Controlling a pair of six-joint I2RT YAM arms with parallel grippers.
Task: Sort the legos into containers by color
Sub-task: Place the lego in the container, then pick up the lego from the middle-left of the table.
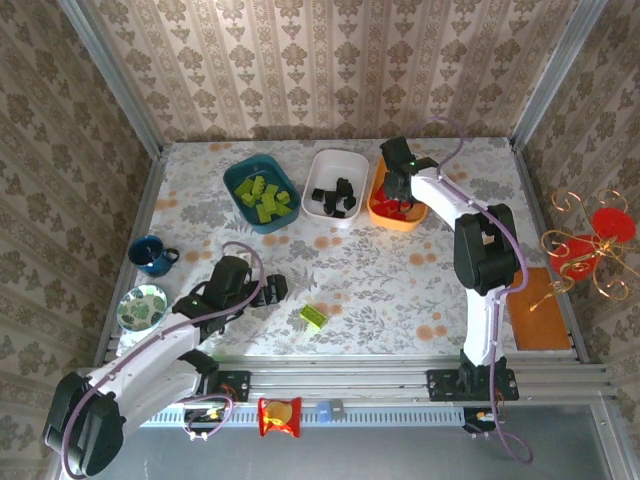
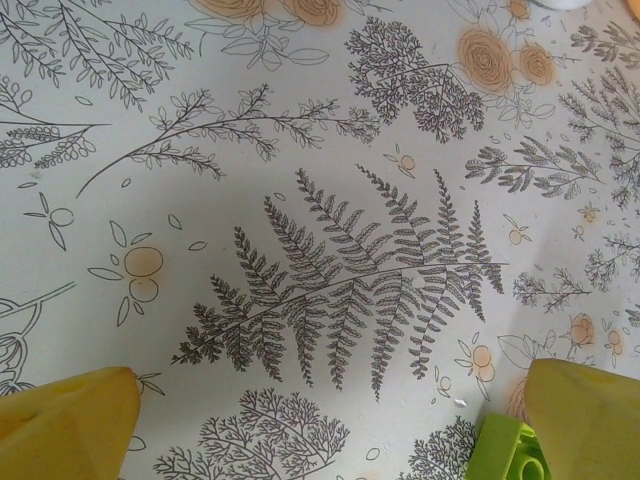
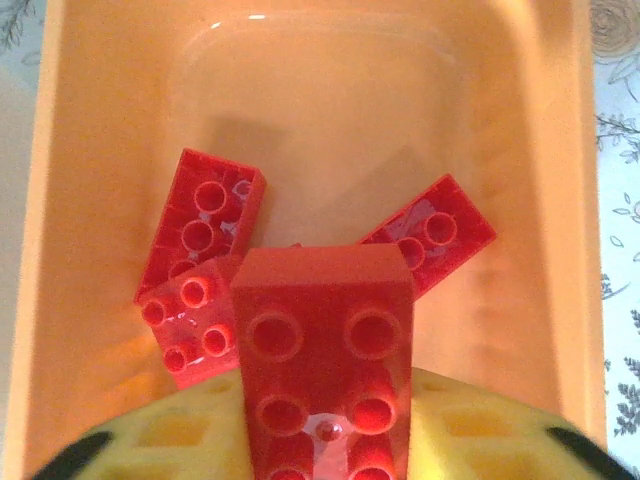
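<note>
My right gripper (image 1: 400, 186) hangs over the orange tray (image 1: 378, 207), opening around a red brick (image 3: 325, 330) held studs-up between its yellow fingers (image 3: 170, 430). Three more red bricks (image 3: 205, 215) lie on the orange tray's floor (image 3: 330, 110). The white tray (image 1: 335, 160) holds black bricks (image 1: 335, 197). Lime-green bricks (image 1: 263, 197) fill the dark teal tray (image 1: 240, 172). One lime-green brick (image 1: 313, 316) lies loose on the table, just right of my left gripper (image 1: 272, 289). That gripper (image 2: 330, 430) is open and low over the cloth, with the green brick (image 2: 510, 455) beside its right finger (image 2: 590, 420).
A dark blue mug (image 1: 150, 255) and a small greenish bowl (image 1: 142, 307) stand at the left edge. An orange pad (image 1: 540, 308) lies at the right edge, with a red and gold ornament (image 1: 590, 240) beyond it. Patterned walls close off three sides.
</note>
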